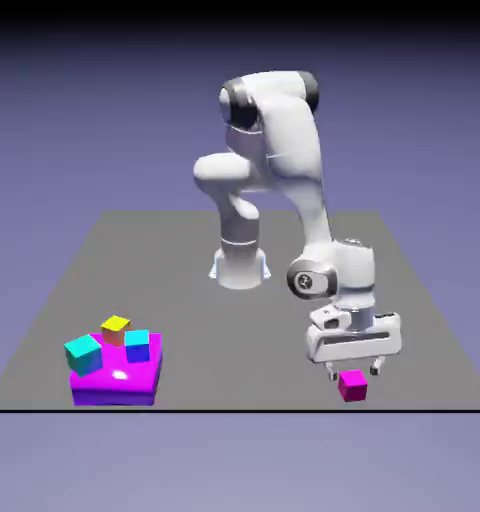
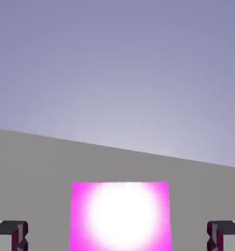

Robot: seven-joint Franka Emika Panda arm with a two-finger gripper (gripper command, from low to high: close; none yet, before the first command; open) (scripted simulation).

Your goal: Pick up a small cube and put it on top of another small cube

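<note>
The small magenta-pink cube (image 1: 353,385) rests on the grey table near its front edge, toward the exterior view's right. My gripper (image 1: 357,369) hangs directly over it, open, with a fingertip on either side and slightly above the cube's top. In the hand view the small cube (image 2: 120,215) fills the lower middle, glaring white at its centre, and the two grey fingertips (image 2: 14,235) stand far apart at the bottom corners without touching it. Three other small cubes, cyan (image 1: 83,352), yellow (image 1: 115,328) and blue (image 1: 137,345), sit on a flat magenta-purple block (image 1: 118,382) at the front left.
The table's front edge (image 1: 240,409) runs just below the pink cube. The robot's base (image 1: 240,268) stands at the back middle. In the hand view the table's far edge (image 2: 139,152) slants across under the blue-violet backdrop.
</note>
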